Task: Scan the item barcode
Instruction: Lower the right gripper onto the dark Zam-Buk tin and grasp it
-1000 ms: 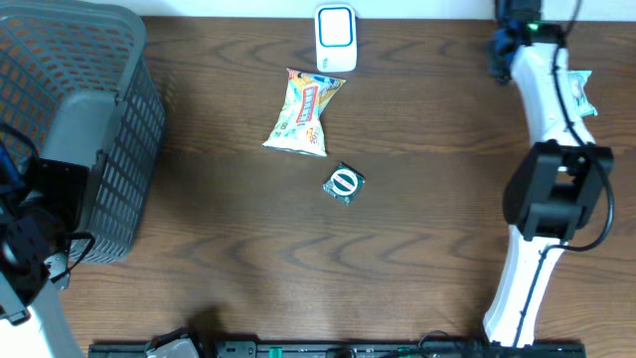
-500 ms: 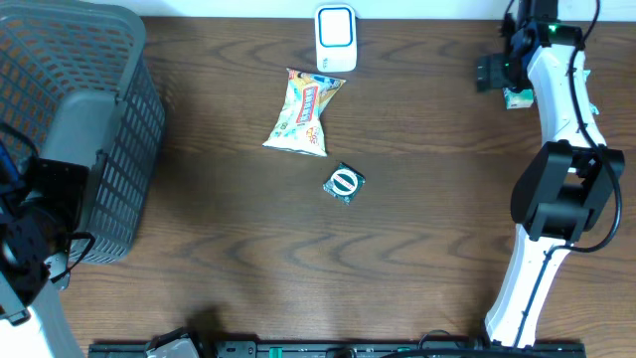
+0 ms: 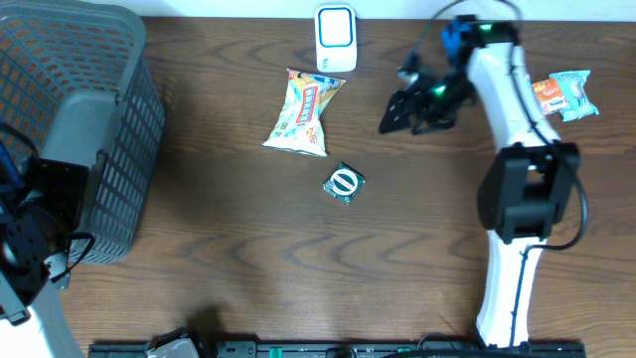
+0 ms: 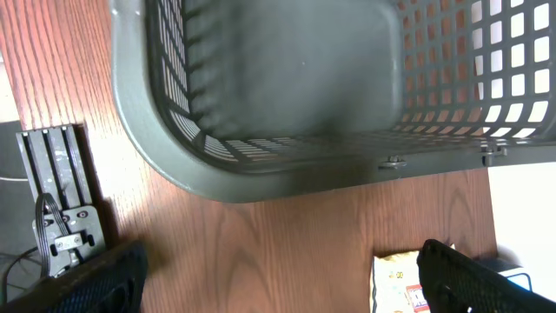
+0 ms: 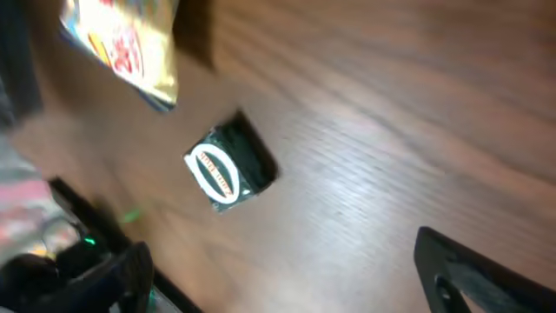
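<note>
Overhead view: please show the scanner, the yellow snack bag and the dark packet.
scanner [image 3: 336, 30], overhead view, its white face.
yellow snack bag [image 3: 306, 111], overhead view, printed front.
dark packet [image 3: 344, 183], overhead view, white oval logo.

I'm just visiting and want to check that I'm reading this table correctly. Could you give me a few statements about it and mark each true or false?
1. The grey basket stands at the left side of the table. True.
2. The right end effector is holding the yellow snack bag. False: it is open and empty, and the bag lies on the table apart from it.
3. The white scanner sits at the table's top edge in the overhead view, just above the snack bag. True.
4. The small dark packet lies inside the basket. False: it lies on the bare wood, below the snack bag.
5. A second snack packet lies near the right edge. True.
</note>
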`<action>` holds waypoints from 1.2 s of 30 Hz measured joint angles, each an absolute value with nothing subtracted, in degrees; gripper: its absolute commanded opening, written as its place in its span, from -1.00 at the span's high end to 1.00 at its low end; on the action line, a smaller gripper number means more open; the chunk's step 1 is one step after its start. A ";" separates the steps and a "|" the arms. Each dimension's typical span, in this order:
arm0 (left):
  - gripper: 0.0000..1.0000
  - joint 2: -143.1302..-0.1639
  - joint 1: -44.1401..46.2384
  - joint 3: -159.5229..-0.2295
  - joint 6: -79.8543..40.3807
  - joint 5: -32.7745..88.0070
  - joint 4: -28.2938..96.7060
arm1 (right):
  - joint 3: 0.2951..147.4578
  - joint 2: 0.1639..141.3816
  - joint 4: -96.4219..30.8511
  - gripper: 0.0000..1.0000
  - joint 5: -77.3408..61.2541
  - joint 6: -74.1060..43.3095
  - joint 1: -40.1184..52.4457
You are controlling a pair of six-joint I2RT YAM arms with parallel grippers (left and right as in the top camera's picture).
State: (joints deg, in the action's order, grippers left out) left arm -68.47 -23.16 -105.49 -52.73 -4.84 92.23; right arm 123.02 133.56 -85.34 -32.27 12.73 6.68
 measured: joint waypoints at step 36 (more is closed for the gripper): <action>-0.95 -68.47 -23.16 -105.49 -52.73 -4.84 92.23 | 106.74 133.53 -69.78 0.42 -18.22 8.84 24.64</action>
State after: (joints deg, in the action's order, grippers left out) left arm -68.47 -23.16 -105.49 -52.73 -4.84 92.23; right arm 106.74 133.53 -69.78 -18.22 8.84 24.64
